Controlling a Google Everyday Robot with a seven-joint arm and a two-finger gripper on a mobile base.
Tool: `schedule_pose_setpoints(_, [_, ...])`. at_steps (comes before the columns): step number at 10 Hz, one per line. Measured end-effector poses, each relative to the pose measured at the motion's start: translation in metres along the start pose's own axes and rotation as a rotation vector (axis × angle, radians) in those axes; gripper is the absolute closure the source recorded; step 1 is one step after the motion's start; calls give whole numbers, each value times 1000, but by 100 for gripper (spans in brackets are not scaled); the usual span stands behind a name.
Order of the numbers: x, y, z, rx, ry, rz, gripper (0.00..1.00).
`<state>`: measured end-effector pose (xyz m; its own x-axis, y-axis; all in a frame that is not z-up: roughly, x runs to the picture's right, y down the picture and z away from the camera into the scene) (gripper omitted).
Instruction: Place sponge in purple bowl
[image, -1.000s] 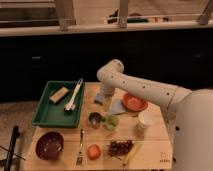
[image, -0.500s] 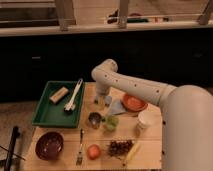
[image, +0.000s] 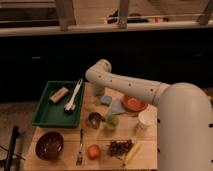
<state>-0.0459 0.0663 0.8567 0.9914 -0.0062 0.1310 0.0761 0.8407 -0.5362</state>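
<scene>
One change to log for you: over the last second the arm (image: 131, 86) has swung a little leftward across the table (image: 102, 136), and the robot's body (image: 185, 130) now fills more of the right side, while every item on the wood lies where it lay. Gripper (image: 98, 90) — hanging below the bent wrist toward the back of the table, just beside the right wall of the green tray (image: 41, 109); whether it is apart, together or clamped on anything cannot be told from this view. Sponge (image: 106, 99) — flat on the table, just right of the gripper, with the pale cloth (image: 117, 107) and orange bowl (image: 134, 104) on its far side; contact between sponge and gripper cannot be made out, and it does not look lifted. Purple bowl (image: 49, 145) — front left corner, well apart from the sponge, nothing in it. Reading for you: the task looks to sit at the reach-and-grasp step, with carry and drop not yet begun
</scene>
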Motion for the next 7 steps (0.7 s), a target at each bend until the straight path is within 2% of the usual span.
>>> schedule_pose_setpoints(3, [12, -13, 9, 6, 6, 2, 95])
schedule_pose_setpoints(4, [9, -11, 9, 3, 9, -6, 96])
schedule_pose_setpoints(5, [3, -10, 8, 1, 5, -5, 95])
schedule_pose_setpoints(7, [3, -11, 14, -13, -10, 37, 76])
